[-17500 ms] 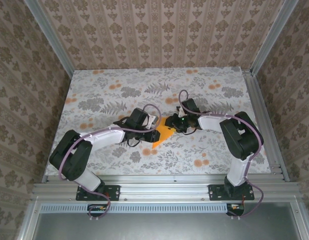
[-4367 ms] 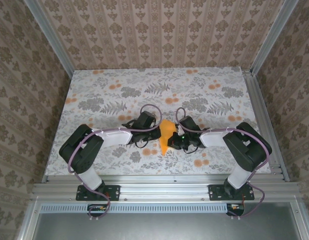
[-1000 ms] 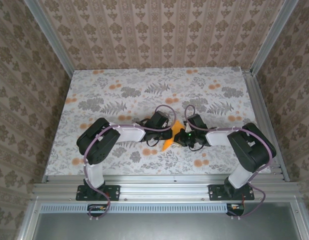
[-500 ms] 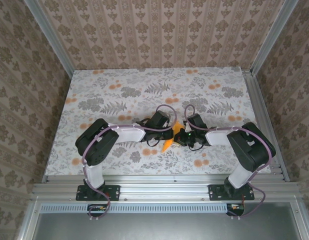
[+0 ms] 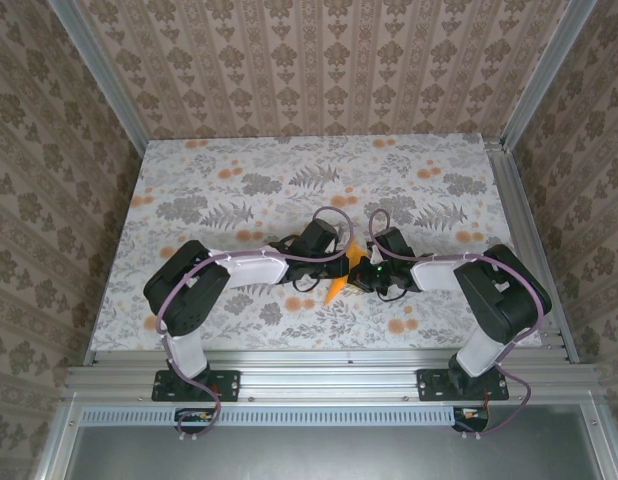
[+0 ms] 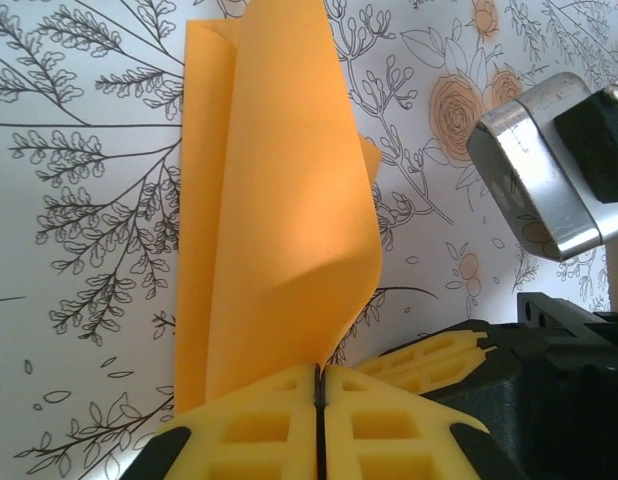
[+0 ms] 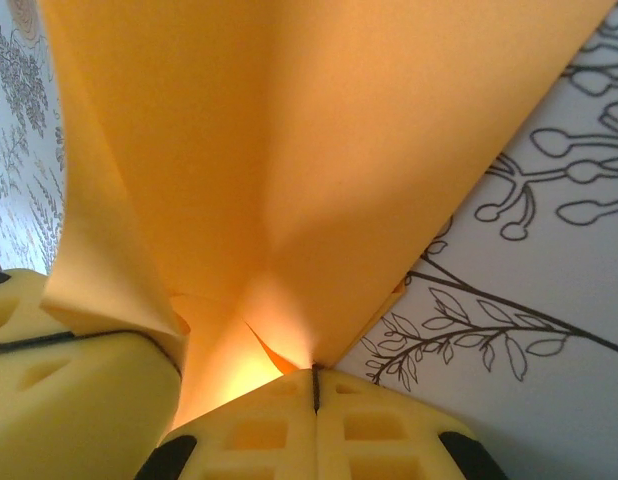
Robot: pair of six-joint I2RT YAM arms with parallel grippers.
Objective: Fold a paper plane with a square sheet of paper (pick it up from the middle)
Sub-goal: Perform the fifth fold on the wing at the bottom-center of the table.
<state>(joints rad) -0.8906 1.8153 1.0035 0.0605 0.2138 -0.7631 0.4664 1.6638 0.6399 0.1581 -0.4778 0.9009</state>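
The orange square sheet of paper (image 5: pixel 337 284) is folded into a narrow pointed shape and stands up off the table between my two grippers. In the left wrist view the paper (image 6: pixel 279 200) rises in curved layers from my left gripper (image 6: pixel 319 372), which is shut on its lower edge. My right gripper (image 7: pixel 315 374) is shut on the same paper (image 7: pixel 319 150) from the other side. In the top view, the left gripper (image 5: pixel 338 266) and right gripper (image 5: pixel 359 274) meet almost tip to tip at the table's middle. The right gripper's yellow fingers (image 6: pixel 444 355) lie just beside the left's.
The floral tablecloth (image 5: pixel 239 180) covers the table, with small printed orange flowers (image 5: pixel 397 325). Patterned walls and aluminium rails (image 5: pixel 519 230) close in the sides. Both arms stretch inward from the near edge, and their cables (image 5: pixel 329 215) loop above the wrists.
The left arm's elbow has swung slightly left. Both grippers have shifted and closed on the paper, and the paper's tip looks a little narrower.
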